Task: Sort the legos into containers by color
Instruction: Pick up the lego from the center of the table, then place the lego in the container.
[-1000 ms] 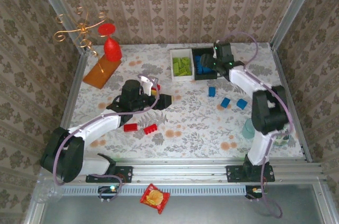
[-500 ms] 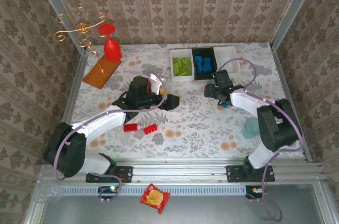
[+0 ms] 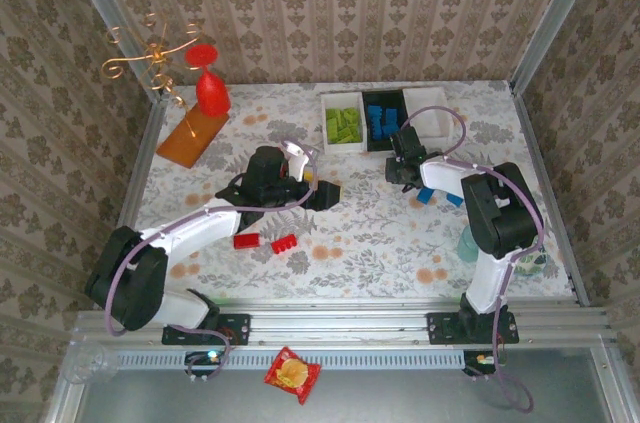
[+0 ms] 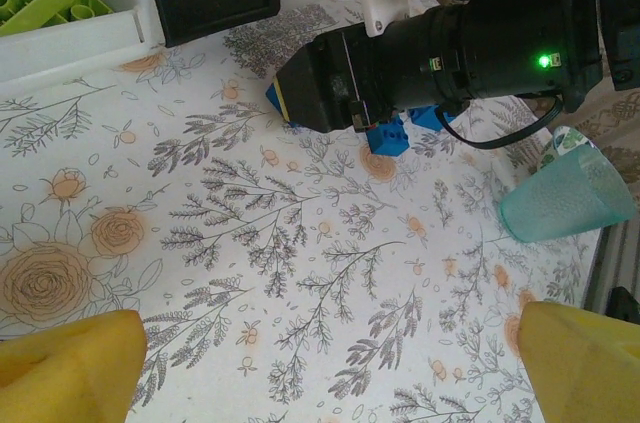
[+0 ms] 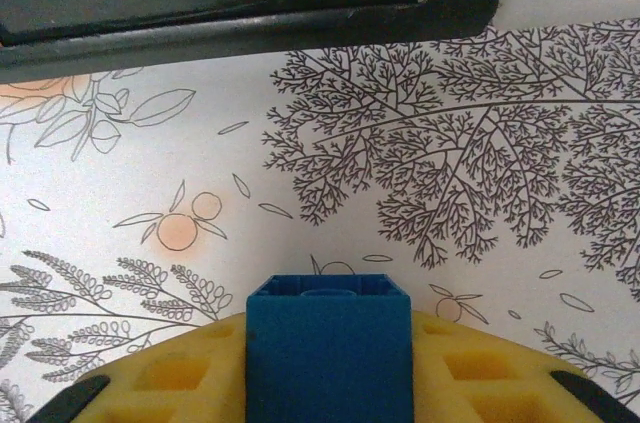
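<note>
Our right jaws clench a blue brick (image 5: 329, 343) near the black bin (image 5: 200, 35), where blues seem to belong; our left jaws hang released over the worktop (image 4: 300, 273).

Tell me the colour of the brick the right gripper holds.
Blue brick, seen best in the right wrist view, between the yellow pads.

Floral-print counter (image 3: 370, 243): middle and front strip bare, the widest open ground. Left end effector (image 4: 325, 368) spread wide, bare surface between its pads (image 4: 70, 368). Ahead, the right arm's black wrist (image 4: 470, 33) lies across, low over loose blue studded bricks (image 4: 388, 135). Right end effector (image 5: 328, 363), clamped on a blue plastic brick (image 5: 328, 333), faces the black rectangular bin (image 5: 230, 3); short bare gap between. Translucent teal cup (image 3: 470, 241) stands close beside that arm. Two red studded bricks (image 3: 284, 242) beside the left forearm (image 3: 200, 233).
</note>
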`<state>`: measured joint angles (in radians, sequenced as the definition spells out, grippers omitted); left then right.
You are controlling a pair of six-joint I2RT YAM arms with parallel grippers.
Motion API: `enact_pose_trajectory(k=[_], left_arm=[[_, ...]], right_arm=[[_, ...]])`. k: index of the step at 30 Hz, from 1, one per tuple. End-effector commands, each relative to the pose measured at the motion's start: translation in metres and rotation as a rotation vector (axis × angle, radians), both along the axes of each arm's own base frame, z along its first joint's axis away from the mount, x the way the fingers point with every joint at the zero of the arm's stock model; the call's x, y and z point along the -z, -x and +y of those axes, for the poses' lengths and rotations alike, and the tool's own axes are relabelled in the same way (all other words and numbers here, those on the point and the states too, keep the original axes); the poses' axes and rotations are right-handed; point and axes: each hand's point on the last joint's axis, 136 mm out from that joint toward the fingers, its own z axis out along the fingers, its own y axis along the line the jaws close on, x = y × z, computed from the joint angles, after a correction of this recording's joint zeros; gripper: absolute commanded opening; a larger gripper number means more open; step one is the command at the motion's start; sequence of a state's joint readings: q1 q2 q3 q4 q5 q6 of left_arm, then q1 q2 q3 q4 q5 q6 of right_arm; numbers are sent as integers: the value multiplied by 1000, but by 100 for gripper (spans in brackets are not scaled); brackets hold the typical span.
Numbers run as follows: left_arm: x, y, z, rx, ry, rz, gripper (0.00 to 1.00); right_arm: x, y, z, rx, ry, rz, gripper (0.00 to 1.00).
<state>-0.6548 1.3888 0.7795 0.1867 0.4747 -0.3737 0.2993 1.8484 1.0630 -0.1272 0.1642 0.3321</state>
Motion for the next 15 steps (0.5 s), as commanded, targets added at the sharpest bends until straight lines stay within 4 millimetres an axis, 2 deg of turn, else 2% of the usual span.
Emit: enact_pose_trajectory(k=[1, 4, 5, 8, 11, 15], left_arm=[[3, -1, 0, 1, -17, -23, 97], [7, -7, 8, -42, -38, -26, 97], [8, -10, 12, -65, -49, -23, 97], [12, -15, 19, -102, -62, 1, 97], [12, -14, 22, -109, -57, 10, 97], [8, -14, 25, -117, -54, 0, 97]], right_arm=[[-34, -2, 18, -63, -87, -80, 33], [-77, -5, 32, -79, -211, -206, 32], [-92, -9, 34, -77, -238, -253, 32], [-123, -28, 35, -56, -252, -348, 30], [-132, -53, 35, -27, -245, -385, 31], [-128, -89, 33, 9, -230, -395, 32]])
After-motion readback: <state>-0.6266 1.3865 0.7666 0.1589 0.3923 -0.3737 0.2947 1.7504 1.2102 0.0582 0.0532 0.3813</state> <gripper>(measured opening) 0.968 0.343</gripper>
